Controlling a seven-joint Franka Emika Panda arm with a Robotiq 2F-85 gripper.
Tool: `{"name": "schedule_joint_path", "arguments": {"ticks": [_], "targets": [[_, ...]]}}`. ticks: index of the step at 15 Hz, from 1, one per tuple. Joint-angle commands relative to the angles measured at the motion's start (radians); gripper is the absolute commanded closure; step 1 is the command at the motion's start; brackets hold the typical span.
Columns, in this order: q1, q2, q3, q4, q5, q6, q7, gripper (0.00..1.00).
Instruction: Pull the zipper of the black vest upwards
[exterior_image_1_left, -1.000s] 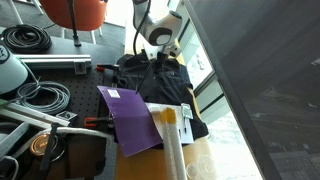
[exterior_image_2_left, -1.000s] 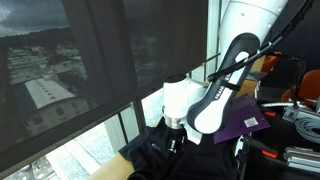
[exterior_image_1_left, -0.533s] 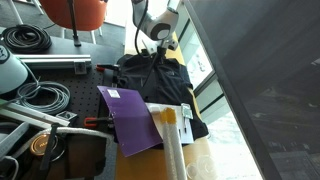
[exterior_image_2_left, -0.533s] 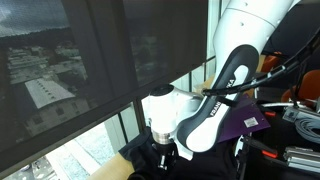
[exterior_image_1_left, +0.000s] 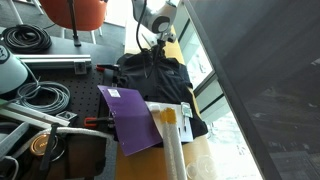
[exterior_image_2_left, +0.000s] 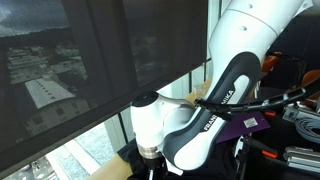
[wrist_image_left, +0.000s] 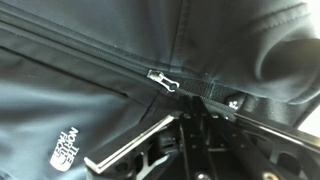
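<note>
The black vest (exterior_image_1_left: 160, 85) lies rumpled on the table by the window. In the wrist view its fabric (wrist_image_left: 80, 100) fills the frame, with a white logo (wrist_image_left: 65, 148) at the lower left. The zipper runs diagonally, and its silver slider (wrist_image_left: 163, 80) sits just ahead of my fingers. My gripper (wrist_image_left: 195, 103) is shut, pinching the black pull tab behind the slider. In both exterior views the gripper (exterior_image_1_left: 155, 42) (exterior_image_2_left: 150, 168) points down onto one end of the vest.
A flat purple sheet (exterior_image_1_left: 130, 120) lies next to the vest. Coiled black cables (exterior_image_1_left: 30, 40) lie on the other side of the table. A white and yellow roll (exterior_image_1_left: 170, 140) lies near the front. Window glass (exterior_image_1_left: 260, 90) runs close along the vest's side.
The gripper has moved along the vest toward one end, staying shut on the pull tab. In the window-side exterior view the arm swung left and lower.
</note>
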Motion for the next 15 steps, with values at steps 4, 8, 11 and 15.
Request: {"name": "schedule_joint_path", "arguments": {"ticks": [4, 8, 11, 15], "targets": [[0.031, 0.058, 0.048, 0.147, -0.007, -0.075, 0.012, 0.98], [0.036, 0.075, 0.058, 0.184, -0.006, -0.083, 0.002, 0.98], [0.036, 0.075, 0.06, 0.191, -0.007, -0.078, -0.005, 0.98], [0.04, 0.061, 0.073, 0.204, -0.004, -0.081, -0.009, 0.98]]}}
